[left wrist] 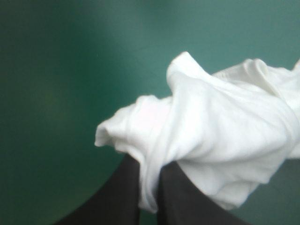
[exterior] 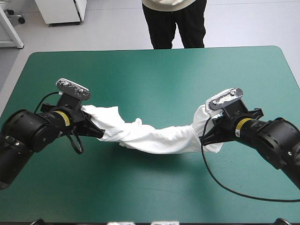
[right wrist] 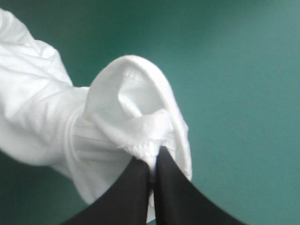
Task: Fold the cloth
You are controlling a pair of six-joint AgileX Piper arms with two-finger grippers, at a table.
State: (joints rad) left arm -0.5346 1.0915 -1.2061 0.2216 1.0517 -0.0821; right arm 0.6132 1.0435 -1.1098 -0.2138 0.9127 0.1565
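Left end effector (left wrist: pixel 150 164) reaches in from nine o'clock, right end effector (right wrist: pixel 152 157) from three, both pinching the twisted T-shirt (exterior: pixel 150 133) over the worktop (exterior: pixel 154 75).

- Robot lab, by the look
- Left arm (exterior: pixel 28 133), right arm (exterior: pixel 276 140) over a table (exterior: pixel 154 65), teal-green cover under the jaws
- White cabinet (exterior: pixel 61 10), pale floor (exterior: pixel 112 28) well beyond the jaws

No text, label, brand, number or sign can be read anywhere in these views.
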